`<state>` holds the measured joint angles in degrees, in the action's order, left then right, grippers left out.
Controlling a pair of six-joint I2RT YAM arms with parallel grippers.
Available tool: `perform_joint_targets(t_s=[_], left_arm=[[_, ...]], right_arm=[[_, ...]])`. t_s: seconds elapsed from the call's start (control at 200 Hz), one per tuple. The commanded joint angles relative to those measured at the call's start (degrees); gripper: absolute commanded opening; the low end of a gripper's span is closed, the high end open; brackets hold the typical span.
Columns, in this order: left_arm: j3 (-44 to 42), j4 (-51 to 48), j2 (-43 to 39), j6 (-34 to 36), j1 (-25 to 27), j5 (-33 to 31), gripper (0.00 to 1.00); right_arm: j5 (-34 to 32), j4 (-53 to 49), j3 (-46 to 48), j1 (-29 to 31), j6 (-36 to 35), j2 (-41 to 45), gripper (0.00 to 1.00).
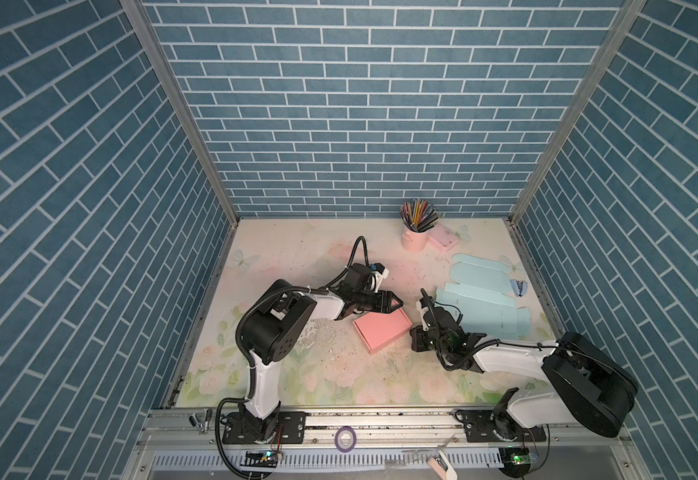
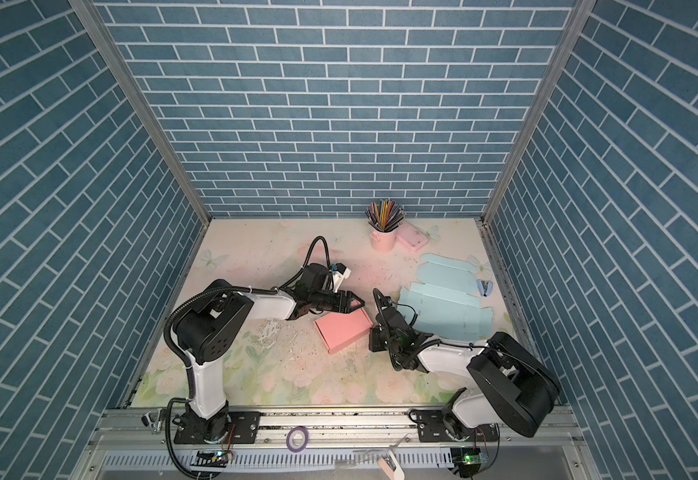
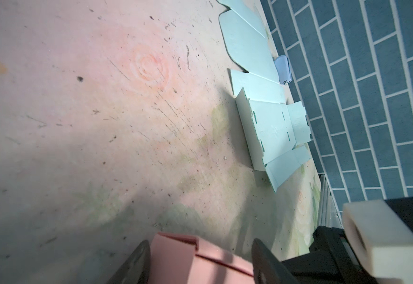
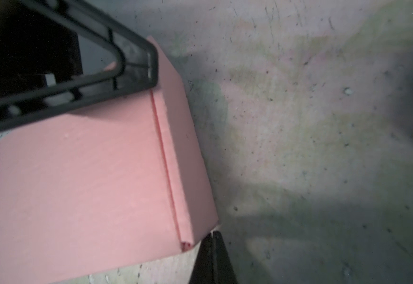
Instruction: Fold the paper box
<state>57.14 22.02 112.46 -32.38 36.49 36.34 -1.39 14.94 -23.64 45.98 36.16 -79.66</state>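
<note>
blue brick-patterned walls (image 1: pixel 359 124) close in a scuffed floral tabletop (image 1: pixel 339 374). near its middle lies the pink folded paper box (image 1: pixel 381 330), lid down, flat on the surface and turned askew, between the two arms. the left gripper (image 1: pixel 397 305) lies on its side at the box's far corner. in the left wrist view its black fingers (image 3: pixel 139 260) stand apart with that corner between them; whether they press on it i cannot tell. the right gripper (image 4: pixel 212 237) is clenched on nothing, its tip just beside the box corner nearest the right arm. right of the box lie pale blue flat cardboard blanks (image 1: pixel 480 307), with a small blue plastic object (image 1: pixel 518 287) beside them. a pink cup of coloured pencils (image 1: pixel 414 239) stands near the back wall.
</note>
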Motion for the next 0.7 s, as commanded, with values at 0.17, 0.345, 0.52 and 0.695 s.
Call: perform_joint_targets(t_s=[0.17, 0.345, 0.52, 0.695], left_arm=[[-0.7, 3.2, 0.9, -2.6, 1.3, 4.8, 0.65], [2.4, -0.2, 1.8, -1.1, -3.8, 5.2, 0.73], [5.2, -7.7, -1.3, 3.4, -10.2, 2.3, 0.85], [3.1, -18.6, -12.2, 9.9, -13.4, -5.2, 0.86]], right_arm=[[-1.8, 3.3, -1.2, 0.2, 0.3, 1.0, 0.02], [-0.9, 2.6, -0.8, 0.4, 0.6, 1.5, 0.03], [-0.6, -1.6, 0.6, 0.9, 0.9, 6.1, 0.11], [-2.2, -10.3, 0.3, 1.0, -0.1, 15.9, 0.23]])
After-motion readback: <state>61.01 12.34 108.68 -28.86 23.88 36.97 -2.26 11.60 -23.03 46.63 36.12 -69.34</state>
